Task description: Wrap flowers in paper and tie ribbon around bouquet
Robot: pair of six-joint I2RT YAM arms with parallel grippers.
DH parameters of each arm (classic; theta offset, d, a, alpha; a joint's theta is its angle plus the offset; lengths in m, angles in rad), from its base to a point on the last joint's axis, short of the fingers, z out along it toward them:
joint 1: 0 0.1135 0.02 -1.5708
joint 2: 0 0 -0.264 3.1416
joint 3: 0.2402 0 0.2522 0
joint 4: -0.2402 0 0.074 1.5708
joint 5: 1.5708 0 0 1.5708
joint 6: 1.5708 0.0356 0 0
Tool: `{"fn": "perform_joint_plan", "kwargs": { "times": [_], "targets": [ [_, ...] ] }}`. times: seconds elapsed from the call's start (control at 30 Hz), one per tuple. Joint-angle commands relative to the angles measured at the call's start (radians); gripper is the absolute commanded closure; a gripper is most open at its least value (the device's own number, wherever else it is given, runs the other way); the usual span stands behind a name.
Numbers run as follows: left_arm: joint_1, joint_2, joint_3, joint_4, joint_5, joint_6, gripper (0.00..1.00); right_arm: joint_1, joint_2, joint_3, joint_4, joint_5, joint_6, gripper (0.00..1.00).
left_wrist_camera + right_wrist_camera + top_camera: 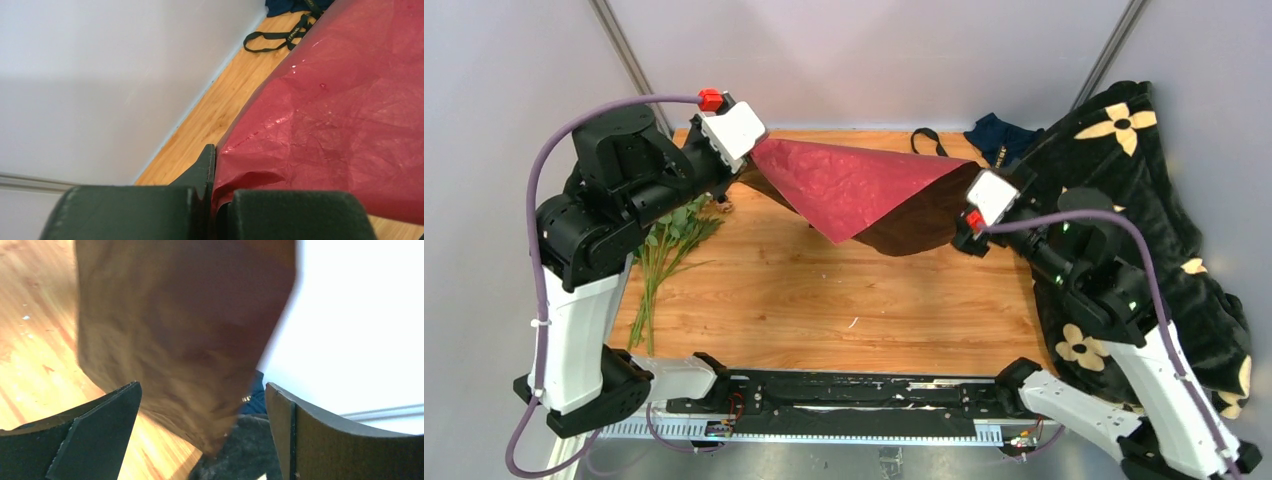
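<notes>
Dark red, crinkled rectangular sheet of wrapping paper [854, 185], lifted above the wooden bench [824, 310] and draped as a sagging span between the two arms. The left tool [746, 168] is clamped together on the paper's left corner, and in the left wrist view the sheet [340, 115] is seen pinched at the tool [214, 175] and spreading away from it. The right tool [962, 232] is held at the paper's right end with its jaws spread wide apart. In the right wrist view a blurred hanging corner of the sheet [185, 340] is shown between and beyond the parted tool [201, 387], not gripped.

The long green stems and leaves of the flower bunch [664, 255] lie on the bench left of the paper, their blooms hidden by the left arm. The narrow black ribbon [929, 140] is looped behind the paper, beside a dark navy cloth [999, 135]. A black blanket with cream flower motifs [1144, 200] is heaped to the paper's right.
</notes>
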Motion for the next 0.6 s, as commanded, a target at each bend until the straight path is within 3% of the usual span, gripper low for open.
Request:
{"fn": "perform_joint_plan", "kwargs": {
  "times": [0.0, 0.1, 0.23, 0.43, 0.57],
  "targets": [
    [-0.005, -0.032, 0.014, -0.04, -0.026, 0.034, 1.0, -0.329, 0.059, 0.08, -0.045, -0.458, 0.032, 0.0],
    [-0.005, -0.038, -0.001, -0.041, -0.031, 0.038, 1.0, -0.536, 0.163, 0.15, -0.091, -0.755, 0.055, 0.0],
    [-0.005, -0.027, -0.004, -0.039, -0.022, 0.027, 1.0, -0.555, 0.291, 0.235, -0.179, -0.977, 0.044, 0.11],
    [-0.006, -0.001, 0.009, -0.037, -0.033, 0.025, 1.0, -0.554, 0.217, 0.065, -0.065, -1.107, 0.077, 0.15],
    [-0.006, 0.021, 0.022, -0.037, -0.067, 0.015, 1.0, -0.554, 0.235, 0.016, -0.089, -1.201, 0.088, 0.17]
  ]
}}
